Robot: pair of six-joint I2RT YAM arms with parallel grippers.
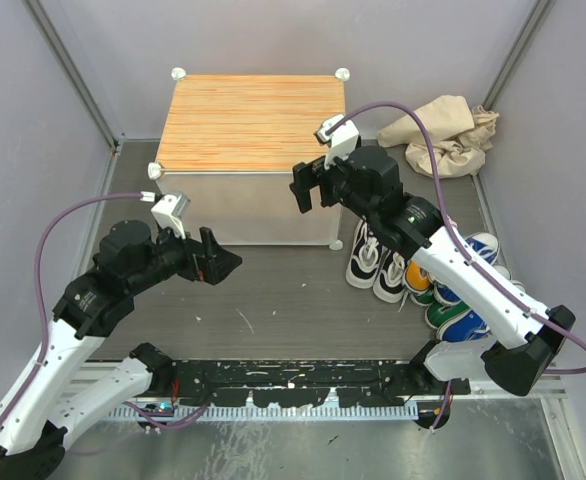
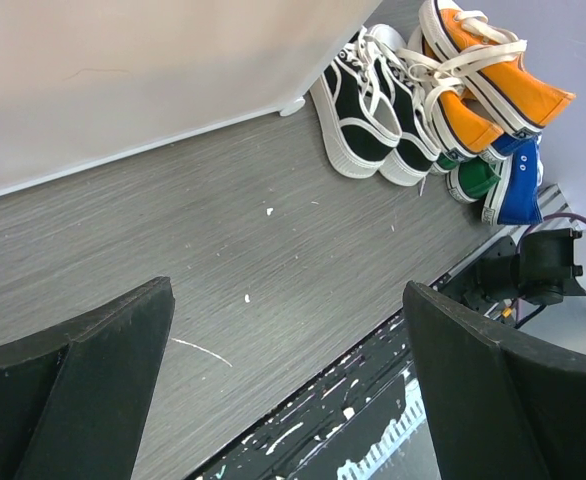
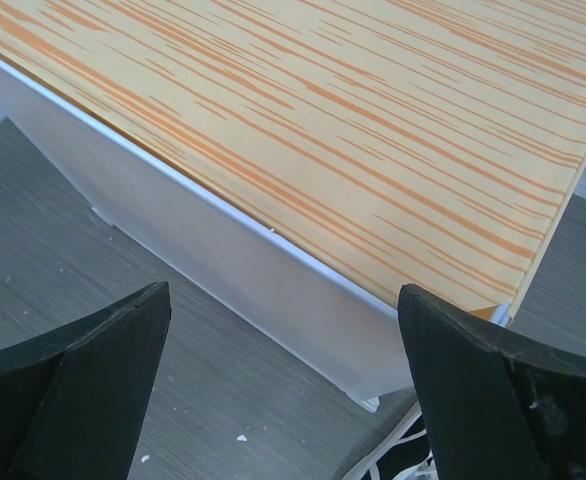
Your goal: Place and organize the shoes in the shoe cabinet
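Note:
The shoe cabinet (image 1: 248,120) stands at the back centre, with an orange wood-grain top and its white front door (image 1: 243,210) shut. The shoes lie in a cluster to its right: a white-and-black pair (image 1: 373,262), orange (image 1: 416,275), blue (image 1: 478,250) and green (image 1: 453,318). My left gripper (image 1: 218,262) is open and empty, high over the floor in front of the cabinet's left half. In the left wrist view, between its fingers (image 2: 288,380), I see floor, with the shoes (image 2: 368,110) beyond. My right gripper (image 1: 308,187) is open and empty above the cabinet's front right corner (image 3: 373,110).
A crumpled beige cloth bag (image 1: 448,130) lies at the back right. Grey walls close in both sides. A black rail (image 1: 293,380) with the arm bases runs along the near edge. Grey wood-grain floor (image 1: 273,290) lies in front of the cabinet.

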